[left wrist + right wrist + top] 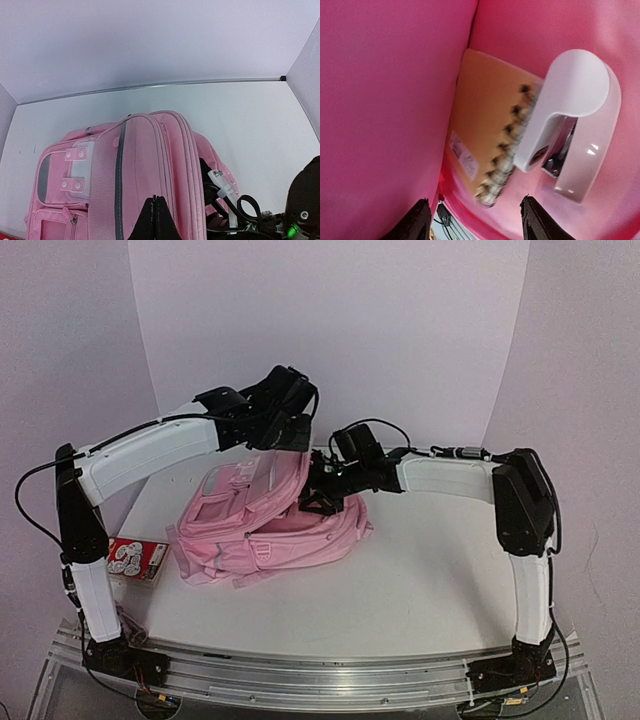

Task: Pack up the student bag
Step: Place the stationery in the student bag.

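Surface: white table, pale lilac backdrop walls behind and beside | student bag lying mid-table | left gripper shut over bag | right gripper inside bag, jaws apart, near spiral notebook | red-white packet at table's left edge

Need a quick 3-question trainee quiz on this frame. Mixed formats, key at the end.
1. True or false: the right gripper is in the student bag with its jaws apart, gripping nothing.
2. What lies beside the spiral notebook in the bag? A) white stapler-like tool B) blue bottle C) green ball
3. Fill in: the left gripper has its jaws ____ over the bag.
Key: 1 true; 2 A; 3 shut.
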`<state>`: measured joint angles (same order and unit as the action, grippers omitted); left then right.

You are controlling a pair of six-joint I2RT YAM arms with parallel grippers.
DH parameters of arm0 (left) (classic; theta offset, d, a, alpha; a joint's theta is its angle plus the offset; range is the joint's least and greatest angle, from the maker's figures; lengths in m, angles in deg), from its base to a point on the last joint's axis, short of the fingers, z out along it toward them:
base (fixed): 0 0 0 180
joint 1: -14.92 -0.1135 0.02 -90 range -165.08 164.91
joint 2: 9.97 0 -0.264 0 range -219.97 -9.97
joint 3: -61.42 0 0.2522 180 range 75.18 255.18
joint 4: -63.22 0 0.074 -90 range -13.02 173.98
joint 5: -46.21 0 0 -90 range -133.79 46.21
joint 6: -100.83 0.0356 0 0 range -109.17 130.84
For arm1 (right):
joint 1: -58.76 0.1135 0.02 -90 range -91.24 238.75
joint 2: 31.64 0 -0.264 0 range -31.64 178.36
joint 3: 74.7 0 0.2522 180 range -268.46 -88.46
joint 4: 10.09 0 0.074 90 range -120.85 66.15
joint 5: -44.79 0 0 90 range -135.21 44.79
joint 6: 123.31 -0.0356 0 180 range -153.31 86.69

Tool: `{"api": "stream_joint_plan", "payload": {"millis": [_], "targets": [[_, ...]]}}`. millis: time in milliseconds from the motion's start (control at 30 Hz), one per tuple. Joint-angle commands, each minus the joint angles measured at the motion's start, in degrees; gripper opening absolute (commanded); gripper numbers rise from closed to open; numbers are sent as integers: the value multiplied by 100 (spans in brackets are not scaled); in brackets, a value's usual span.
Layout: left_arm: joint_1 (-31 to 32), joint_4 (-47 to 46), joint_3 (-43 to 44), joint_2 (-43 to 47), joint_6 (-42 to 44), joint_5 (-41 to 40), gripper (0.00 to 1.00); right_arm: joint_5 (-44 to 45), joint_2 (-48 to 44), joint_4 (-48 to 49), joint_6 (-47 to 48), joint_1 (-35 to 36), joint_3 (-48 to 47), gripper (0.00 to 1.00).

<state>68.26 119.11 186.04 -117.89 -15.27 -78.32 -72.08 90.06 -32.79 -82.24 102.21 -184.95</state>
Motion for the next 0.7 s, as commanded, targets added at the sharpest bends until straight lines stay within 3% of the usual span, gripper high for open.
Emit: {"api": "stream_joint_plan", "payload": {"millis": [0,67,133,300,367,533,667], "targets": [[-8,-218,-31,329,-225,2,0,-259,-925,491,253,62,306,59],[-8,-164,-82,348,-302,42,1,-246,-1186,534,235,58,588,59],[-15,-24,-143,387,-471,49,13,-31,-1498,517,245,58,957,59],[-57,450,-899,844,-1256,-185,82,1096,-2509,285,366,9,2361,71],[-176,657,-1369,1189,-1772,-230,97,1475,-2791,169,532,-10,2713,77],[-719,1333,-2904,2121,-3148,-131,100,1982,-3361,-38,925,-26,3366,80],[-1385,2025,-4142,2919,-4317,133,100,1848,-3536,-37,1194,-34,3553,80]]}}
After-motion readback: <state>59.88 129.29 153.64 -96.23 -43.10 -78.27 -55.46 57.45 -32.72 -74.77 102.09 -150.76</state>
